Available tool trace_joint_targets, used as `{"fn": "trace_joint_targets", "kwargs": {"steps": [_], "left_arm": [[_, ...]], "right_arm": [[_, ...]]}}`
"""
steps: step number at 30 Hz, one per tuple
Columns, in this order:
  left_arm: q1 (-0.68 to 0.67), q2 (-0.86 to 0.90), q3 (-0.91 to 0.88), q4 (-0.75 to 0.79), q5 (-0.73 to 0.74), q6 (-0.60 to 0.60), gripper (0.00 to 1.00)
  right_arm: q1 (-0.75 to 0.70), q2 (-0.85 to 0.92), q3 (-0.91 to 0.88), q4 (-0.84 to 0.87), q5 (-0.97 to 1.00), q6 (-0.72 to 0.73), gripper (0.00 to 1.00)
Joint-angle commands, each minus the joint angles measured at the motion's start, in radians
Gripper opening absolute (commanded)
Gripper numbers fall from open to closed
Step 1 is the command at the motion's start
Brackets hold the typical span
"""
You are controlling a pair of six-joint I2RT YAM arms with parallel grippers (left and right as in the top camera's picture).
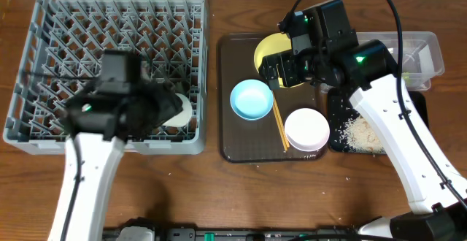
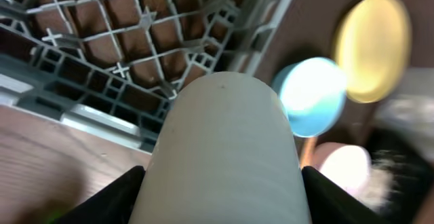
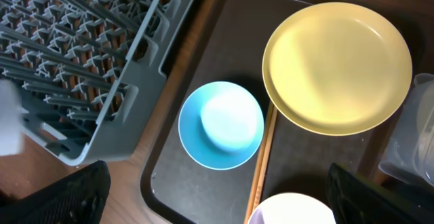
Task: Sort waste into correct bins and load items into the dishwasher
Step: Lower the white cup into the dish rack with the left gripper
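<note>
Leftward, left gripper (image 2: 224, 200) with jaws clamped on small white cup (image 2: 224, 142) at near right corner of grey dish rack (image 1: 44, 66), right gripper (image 3: 224, 193) with jaws spread wide over brown tray (image 3: 169, 176), tray bearing yellow plate (image 3: 337, 64), light blue bowl (image 3: 221, 125), white bowl (image 1: 306, 129), chopsticks (image 1: 279, 124)

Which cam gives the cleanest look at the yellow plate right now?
Right wrist: the yellow plate shows whole and sharp on the brown tray. Overhead, the right arm covers much of it. Left wrist shows only a blurred yellow oval at upper right.
</note>
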Motion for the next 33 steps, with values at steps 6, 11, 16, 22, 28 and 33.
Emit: {"fn": "trace_joint_targets", "kwargs": {"steps": [6, 11, 16, 22, 28, 33], "left_arm": [[-0.086, 0.193, 0.005, -0.019, -0.179, -0.011, 0.29], [-0.086, 0.282, 0.004, -0.037, -0.222, -0.032, 0.29], [-0.087, 0.352, -0.013, -0.007, -0.253, -0.032, 0.3], [-0.088, 0.41, -0.015, 0.008, -0.249, -0.032, 0.59], [-0.088, 0.412, -0.014, 0.014, -0.249, -0.032, 0.77], [-0.088, 0.41, -0.004, 0.013, -0.249, -0.027, 0.88]], "right_arm": [[0.009, 0.006, -0.001, -0.024, 0.013, -0.015, 0.99], [0.009, 0.006, -0.001, -0.037, 0.014, -0.015, 0.99], [0.009, 0.006, -0.001, -0.032, 0.014, -0.019, 0.99], [0.009, 0.006, -0.001, -0.032, 0.014, -0.023, 0.99], [0.009, 0.006, -0.001, -0.034, 0.014, -0.031, 0.99], [0.008, 0.006, -0.001, -0.026, 0.014, -0.03, 0.99]]}}
